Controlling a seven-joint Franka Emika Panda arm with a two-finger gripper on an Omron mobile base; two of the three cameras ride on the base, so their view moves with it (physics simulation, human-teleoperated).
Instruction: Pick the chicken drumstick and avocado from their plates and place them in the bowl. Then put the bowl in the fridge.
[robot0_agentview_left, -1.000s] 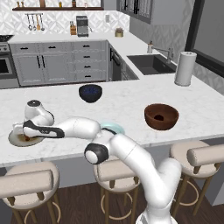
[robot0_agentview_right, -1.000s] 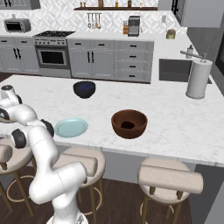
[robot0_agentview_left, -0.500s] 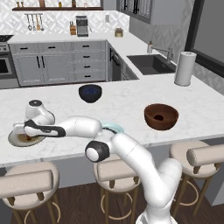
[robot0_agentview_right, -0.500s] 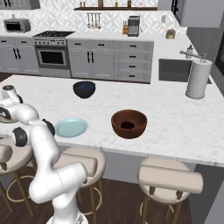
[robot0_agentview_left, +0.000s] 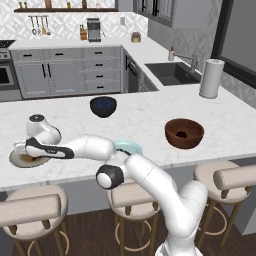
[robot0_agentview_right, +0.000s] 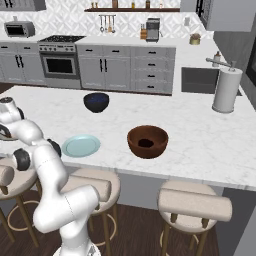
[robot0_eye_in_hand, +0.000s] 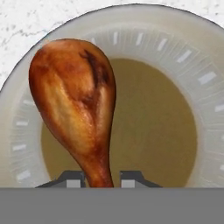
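Observation:
The chicken drumstick (robot0_eye_in_hand: 74, 100) lies on the tan-olive plate (robot0_eye_in_hand: 175, 52), its meaty end far from the hand. My gripper (robot0_eye_in_hand: 101, 177) is shut on its thin bone end, one tip against each side. From the left base camera the hand (robot0_agentview_left: 31, 152) hangs low over that plate (robot0_agentview_left: 17, 159) at the counter's near left. The reddish-brown bowl (robot0_agentview_left: 184, 132) (robot0_agentview_right: 147, 141) stands to the right. Between them lies the pale blue-green plate (robot0_agentview_left: 129, 147) (robot0_agentview_right: 81, 145). The avocado and the fridge are out of view.
A dark blue bowl (robot0_agentview_left: 103, 106) (robot0_agentview_right: 96, 101) sits farther back on the counter. A paper towel roll (robot0_agentview_left: 210, 78) (robot0_agentview_right: 226, 90) stands at the right by the sink (robot0_agentview_left: 172, 72). Stools (robot0_agentview_left: 30, 210) line the counter's near edge.
The fingers have closed in on the drumstick's bone end. The arm and the hand have barely moved over the plate.

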